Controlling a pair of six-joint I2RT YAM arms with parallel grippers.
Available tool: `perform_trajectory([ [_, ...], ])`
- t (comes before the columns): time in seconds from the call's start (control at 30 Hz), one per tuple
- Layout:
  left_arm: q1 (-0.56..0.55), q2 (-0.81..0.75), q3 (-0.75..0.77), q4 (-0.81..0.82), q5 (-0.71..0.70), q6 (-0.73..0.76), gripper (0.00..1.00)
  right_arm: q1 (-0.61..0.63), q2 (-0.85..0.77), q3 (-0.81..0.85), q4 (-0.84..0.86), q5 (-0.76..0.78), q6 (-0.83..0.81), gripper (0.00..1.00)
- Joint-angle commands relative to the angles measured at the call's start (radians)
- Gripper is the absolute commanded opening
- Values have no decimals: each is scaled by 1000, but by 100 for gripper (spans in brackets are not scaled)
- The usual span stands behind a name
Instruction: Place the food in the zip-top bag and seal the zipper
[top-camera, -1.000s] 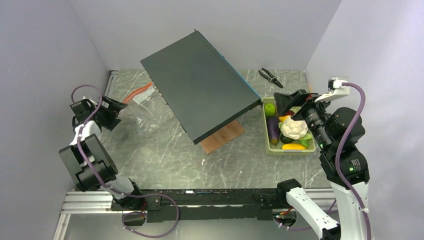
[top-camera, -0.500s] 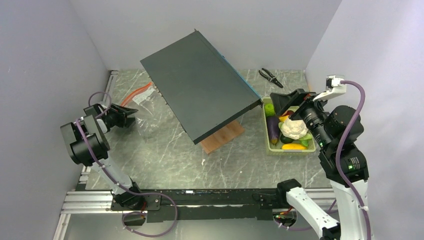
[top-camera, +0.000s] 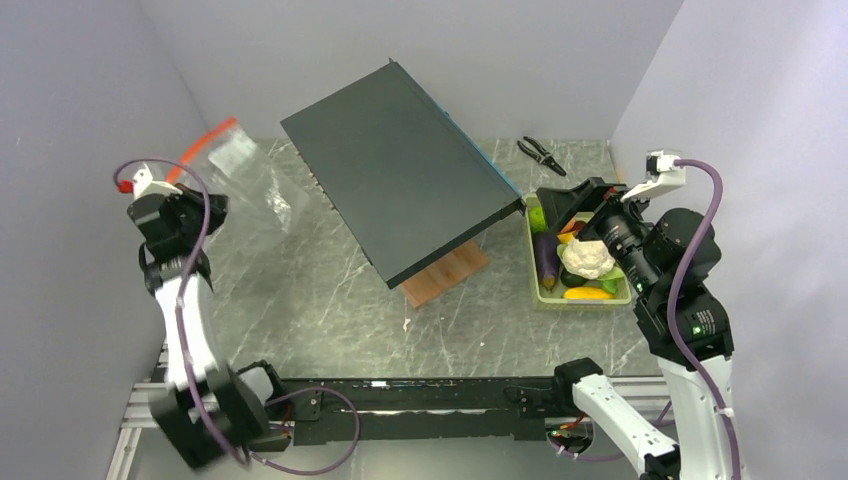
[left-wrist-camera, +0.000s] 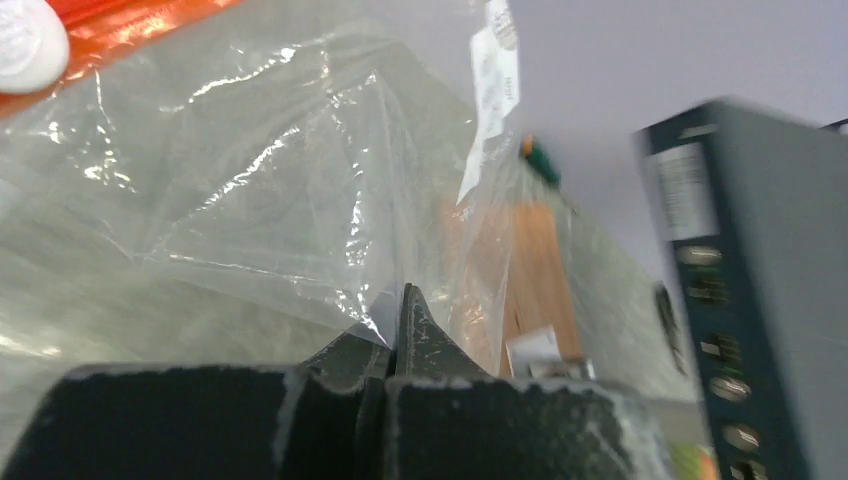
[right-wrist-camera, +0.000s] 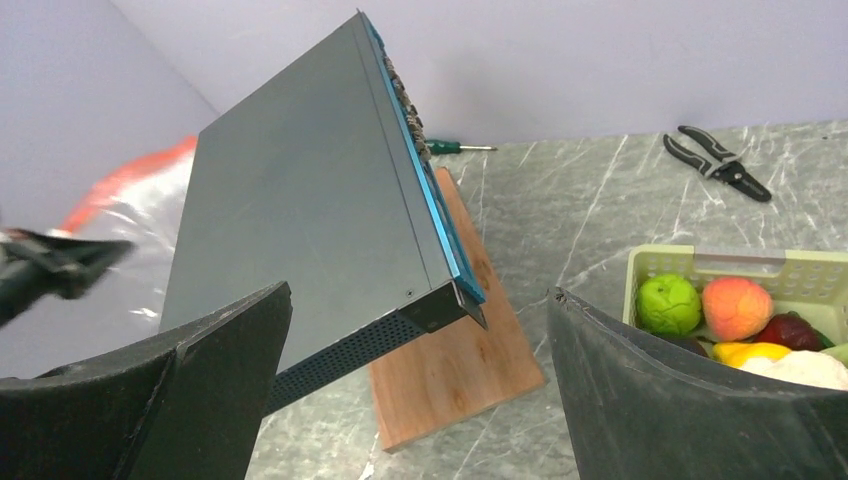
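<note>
The zip-top bag (top-camera: 240, 170), clear and crinkly, hangs lifted off the table at the left, its orange-red zipper (top-camera: 205, 138) uppermost. My left gripper (top-camera: 210, 205) is shut on the bag's lower edge. In the left wrist view the fingertips (left-wrist-camera: 425, 335) pinch the bag (left-wrist-camera: 230, 180) below the zipper (left-wrist-camera: 130, 25). The food lies in a pale green tray (right-wrist-camera: 700, 262): a lime (right-wrist-camera: 668, 303), an orange (right-wrist-camera: 737, 308), an eggplant (top-camera: 546, 258), a cauliflower (top-camera: 588, 258) and a yellow piece (top-camera: 588, 293). My right gripper (top-camera: 568, 203) hovers open over the tray's far end, holding nothing.
A large dark flat box (top-camera: 400, 180) leans tilted across the middle on a wooden block (top-camera: 445, 275). Pliers (top-camera: 541, 154) lie at the back right. A green-handled screwdriver (right-wrist-camera: 455, 147) lies behind the box. Walls close in on the left, back and right.
My left gripper closed on the bag and raised it off the table, the arm swinging up and back. The right arm barely moved.
</note>
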Motion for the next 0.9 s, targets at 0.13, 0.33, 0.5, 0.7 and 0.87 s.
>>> perform_trajectory([
  [0.13,-84,-602,71,22,-188,182,0,1,121,54,-29,-8,61,100],
  [0.33,-304,-569,278,160,107,168,0,2,153,79,-19,-58,146,100],
  [0.5,-466,-644,215,168,84,224,0,2,124,67,33,-131,322,100],
  [0.7,-570,-715,127,187,2,292,0,61,110,-7,287,-301,603,99],
  [0.87,-614,-720,104,149,-69,500,0,331,213,32,410,-212,680,99],
])
